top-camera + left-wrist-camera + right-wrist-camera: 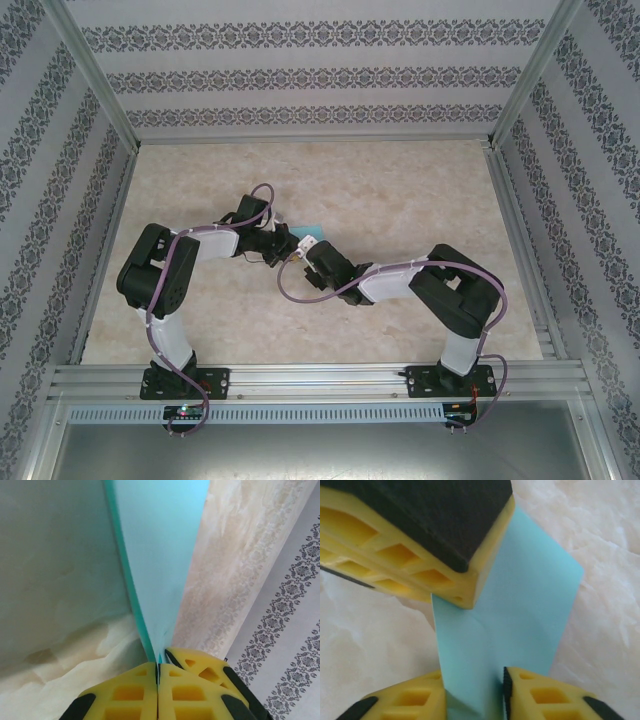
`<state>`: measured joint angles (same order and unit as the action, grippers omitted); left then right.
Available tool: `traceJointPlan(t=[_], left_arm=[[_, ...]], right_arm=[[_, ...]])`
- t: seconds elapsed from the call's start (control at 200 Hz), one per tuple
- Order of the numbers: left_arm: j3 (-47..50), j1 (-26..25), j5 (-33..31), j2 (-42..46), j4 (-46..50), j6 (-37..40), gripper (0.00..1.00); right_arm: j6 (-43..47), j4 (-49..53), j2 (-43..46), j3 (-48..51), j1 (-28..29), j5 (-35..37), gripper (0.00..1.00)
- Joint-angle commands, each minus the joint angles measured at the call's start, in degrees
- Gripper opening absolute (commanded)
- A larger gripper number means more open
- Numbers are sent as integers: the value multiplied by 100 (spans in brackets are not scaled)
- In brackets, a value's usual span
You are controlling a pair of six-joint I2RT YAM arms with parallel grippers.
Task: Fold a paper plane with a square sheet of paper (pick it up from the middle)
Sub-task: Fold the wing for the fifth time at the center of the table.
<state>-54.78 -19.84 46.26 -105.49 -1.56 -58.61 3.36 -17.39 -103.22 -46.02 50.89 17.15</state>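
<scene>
Paper plane [520, 610] mostly hidden from above; left jaws clamp it, right jaws apart astride.

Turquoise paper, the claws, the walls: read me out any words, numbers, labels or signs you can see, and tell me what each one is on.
No readable text anywhere.
The turquoise paper is plain, with no print or marks.
The left claw and the right claw carry no lettering or brand.
The wallpaper has an ornamental pattern, no letters or numbers.
</scene>
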Motion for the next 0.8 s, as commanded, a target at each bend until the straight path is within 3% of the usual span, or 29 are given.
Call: traceJointPlan(t=[0.0, 0.2, 0.43, 0.794], left_arm=[[-198, -49, -32, 244, 320, -8, 13], [-309, 187, -140, 468, 625, 168, 32], [-289, 585, -573, 1034, 1185, 553, 44], [574, 674, -747, 1509, 403, 482, 47]], right_arm=[[44, -130, -34, -9, 32, 233, 27], [-49, -148, 132, 142, 28, 74, 17], [-410, -268, 219, 265, -60, -457, 12], [-1263, -653, 438, 519, -535, -1690, 9]])
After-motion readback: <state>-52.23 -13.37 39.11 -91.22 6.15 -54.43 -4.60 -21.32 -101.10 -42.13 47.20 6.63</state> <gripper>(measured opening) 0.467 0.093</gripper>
